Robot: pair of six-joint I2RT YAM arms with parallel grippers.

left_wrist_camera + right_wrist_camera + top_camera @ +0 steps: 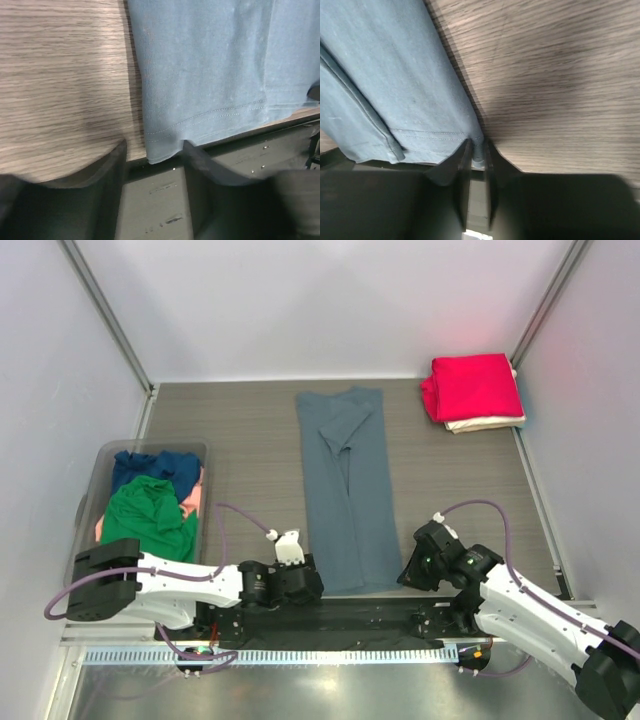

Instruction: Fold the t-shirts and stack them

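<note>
— Where is the grey-blue shirt [345,490]?

— I see it lying flat in the middle of the counter [230,430], folded lengthwise into a long narrow strip that runs from the far side to the near edge. One sleeve is tucked across its upper part.

— And your claws?

— My right claw [477,155] is pinched onto the strip's near right corner. On its wrist view I see the hem caught between the two narrow fingers [464,160]. My left claw [154,165] is about half open at the near left corner, and that corner lies in the gap between its fingers [112,165]. I can't tell whether either finger touches the cloth.

— The other shirts?

— At the far right corner I have a red shirt [472,385] folded square on top of a cream shirt [487,424]. Along the left side stands a clear bin [95,475], with a green shirt [150,515] heaped loosely in it, a navy shirt [160,468] behind that, and a salmon-pink shirt [193,502] showing at the green one's right.
</note>
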